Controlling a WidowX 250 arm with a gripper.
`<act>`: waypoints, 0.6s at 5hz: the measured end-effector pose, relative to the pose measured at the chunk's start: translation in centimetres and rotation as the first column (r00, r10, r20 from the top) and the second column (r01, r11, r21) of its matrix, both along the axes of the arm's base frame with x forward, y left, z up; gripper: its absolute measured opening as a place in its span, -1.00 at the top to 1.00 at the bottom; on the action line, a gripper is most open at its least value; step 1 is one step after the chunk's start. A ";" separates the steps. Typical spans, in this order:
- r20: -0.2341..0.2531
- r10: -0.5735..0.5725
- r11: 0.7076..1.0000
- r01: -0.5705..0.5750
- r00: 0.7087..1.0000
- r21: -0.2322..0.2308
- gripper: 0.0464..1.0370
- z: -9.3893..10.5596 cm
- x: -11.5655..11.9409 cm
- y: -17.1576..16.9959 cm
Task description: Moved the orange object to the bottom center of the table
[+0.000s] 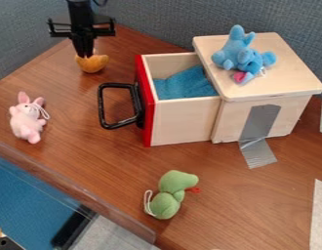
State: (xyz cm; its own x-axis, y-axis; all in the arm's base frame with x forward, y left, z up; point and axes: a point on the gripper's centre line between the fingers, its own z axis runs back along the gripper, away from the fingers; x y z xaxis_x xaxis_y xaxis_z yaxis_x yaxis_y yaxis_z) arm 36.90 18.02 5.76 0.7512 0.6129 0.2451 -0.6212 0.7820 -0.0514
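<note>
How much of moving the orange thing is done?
The gripper is right at the orange thing, so reaching it looks done. I can't tell if it's gripped. The move is left: it's at the table's upper left, not bottom center, near the green toy.

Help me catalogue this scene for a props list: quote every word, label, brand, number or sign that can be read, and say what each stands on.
No readable text on the orange object, pink rabbit plush, green plush toy, blue plush toys, wooden box, its drawer or the gray tape.
Dark item, lower left corner: marks too small to read.
</note>
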 end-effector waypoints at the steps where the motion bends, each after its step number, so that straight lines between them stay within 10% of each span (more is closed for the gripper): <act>1: 0.014 -0.005 1.000 0.005 1.000 0.003 0.62 1.3 -0.6 0.7; 3: 0.048 0.037 0.999 -0.038 0.998 0.017 -0.55 1.6 0.6 2.2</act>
